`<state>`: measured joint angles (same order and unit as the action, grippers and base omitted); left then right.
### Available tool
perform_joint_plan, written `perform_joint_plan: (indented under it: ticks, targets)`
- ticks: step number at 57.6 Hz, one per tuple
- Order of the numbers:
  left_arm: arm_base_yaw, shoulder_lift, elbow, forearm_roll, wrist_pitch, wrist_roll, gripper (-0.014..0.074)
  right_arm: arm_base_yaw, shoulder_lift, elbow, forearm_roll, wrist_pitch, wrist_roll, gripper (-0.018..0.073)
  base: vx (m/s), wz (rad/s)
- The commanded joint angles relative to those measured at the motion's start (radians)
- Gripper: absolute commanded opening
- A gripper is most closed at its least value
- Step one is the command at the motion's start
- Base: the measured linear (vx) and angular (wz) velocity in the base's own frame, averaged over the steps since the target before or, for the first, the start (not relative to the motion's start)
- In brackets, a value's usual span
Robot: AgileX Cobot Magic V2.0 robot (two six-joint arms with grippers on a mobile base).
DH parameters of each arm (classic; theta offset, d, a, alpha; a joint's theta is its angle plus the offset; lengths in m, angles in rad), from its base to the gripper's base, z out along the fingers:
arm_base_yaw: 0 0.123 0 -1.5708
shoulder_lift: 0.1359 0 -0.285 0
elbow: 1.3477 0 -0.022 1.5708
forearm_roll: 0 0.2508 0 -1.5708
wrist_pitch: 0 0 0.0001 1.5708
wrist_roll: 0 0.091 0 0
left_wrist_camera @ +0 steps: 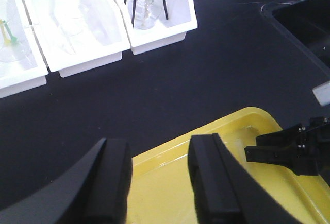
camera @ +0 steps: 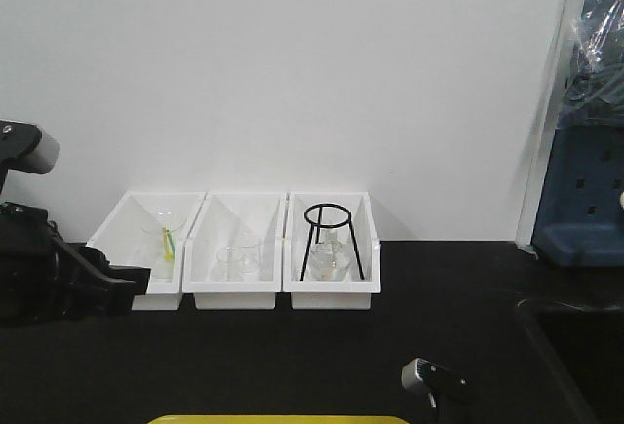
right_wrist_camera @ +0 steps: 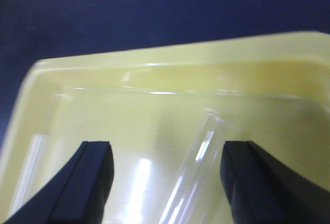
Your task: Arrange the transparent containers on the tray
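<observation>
We see three white bins (camera: 234,253) in a row against the wall on the black table (camera: 322,356). The right bin holds a black ring stand (camera: 330,239) with a clear flask (camera: 330,260) beneath it. The middle bin holds clear beakers (camera: 237,258). The left bin holds another clear vessel (camera: 168,229) with a yellow-green piece inside.

The yellow tray (left_wrist_camera: 170,183) lies on the table, well apart from the bins. In the front view only a sliver of its far rim shows at the bottom edge.

Our left claw (left_wrist_camera: 157,183) hangs over the tray's near-left part, its jaws spread apart with nothing between them. All the glassware in the bins lies well beyond it, across bare table.

Our right claw (right_wrist_camera: 165,175) hovers low inside the tray, close to a corner, jaws wide and released. Between them, nearer the right finger (right_wrist_camera: 252,183), a clear glass piece (right_wrist_camera: 198,172) slants across the tray floor, blurred; we cannot tell what kind of vessel it is, nor whether the fingers touch it. In the left wrist view the right claw sits over the tray's right side.
</observation>
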<state>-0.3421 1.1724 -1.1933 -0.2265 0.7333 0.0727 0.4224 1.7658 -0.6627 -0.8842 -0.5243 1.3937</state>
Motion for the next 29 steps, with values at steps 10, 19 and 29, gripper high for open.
perform_joint_plan:
  ticks: [10,19,29]
  targets:
    - [-0.005,-0.022,-0.033,-0.017,-0.066,0.020,0.0309,-0.004,-0.088,-0.025,0.064,-0.344,-0.038,0.0272,0.00,0.00]
    - [-0.005,-0.033,-0.032,-0.018,-0.030,0.073,0.0074,-0.005,-0.210,-0.025,0.102,-0.330,-0.097,-0.0015,0.00,0.00]
    - [-0.005,-0.112,0.059,-0.018,-0.057,0.134,-0.0009,-0.004,-0.412,-0.025,0.083,-0.163,-0.241,-0.0013,0.00,0.00]
